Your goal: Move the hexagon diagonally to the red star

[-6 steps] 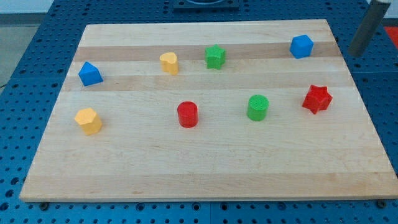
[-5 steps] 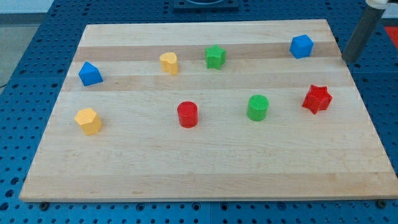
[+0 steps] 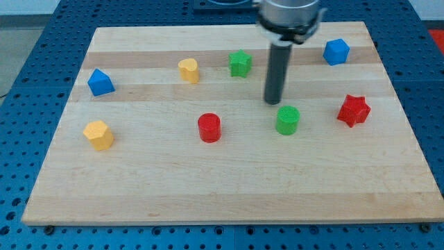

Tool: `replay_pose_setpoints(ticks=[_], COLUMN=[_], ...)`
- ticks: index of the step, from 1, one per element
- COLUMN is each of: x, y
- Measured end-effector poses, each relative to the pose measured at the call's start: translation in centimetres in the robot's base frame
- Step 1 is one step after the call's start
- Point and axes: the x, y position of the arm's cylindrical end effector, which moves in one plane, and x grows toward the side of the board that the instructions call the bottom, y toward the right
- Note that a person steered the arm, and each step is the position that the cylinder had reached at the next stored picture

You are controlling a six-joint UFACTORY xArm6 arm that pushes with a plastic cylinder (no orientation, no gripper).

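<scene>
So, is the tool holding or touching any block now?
Nothing is held. My tip stands free, just above the green cylinder, not touching it.

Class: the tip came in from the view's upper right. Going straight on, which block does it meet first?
Probably the red cylinder; my tip sits just up-left of the green cylinder, already passing it.

Yellow hexagon (image 3: 98,135): small solid block, flat on board, upright, six-sided top face lighter than sides. Sits nr board's left edge, lower half, closer to bottom-left corner than top-left. Nothing touching it.

Red star (image 3: 354,110): small solid block, pointed outline, flat on board, upright. Sits nr board's right edge, approx mid-height, well apart from hexagon across board's width. Slightly higher in view than hexagon. Nothing touching it.
</scene>
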Motion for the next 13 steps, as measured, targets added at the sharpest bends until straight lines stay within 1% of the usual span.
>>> replay_pose_setpoints(ticks=[2,3,4,5,6,7,8,9,10,11,12,13], x=[0.0,0.0,1.2,4.8,6.1,4.8,2.6,2.5,4.3,8.7,12.5,12.8], y=[-9.8,-16.3,-21.7,-23.1,-23.1,-23.1,-25.7,-34.0,-35.6,-31.6,-25.7,-25.1])
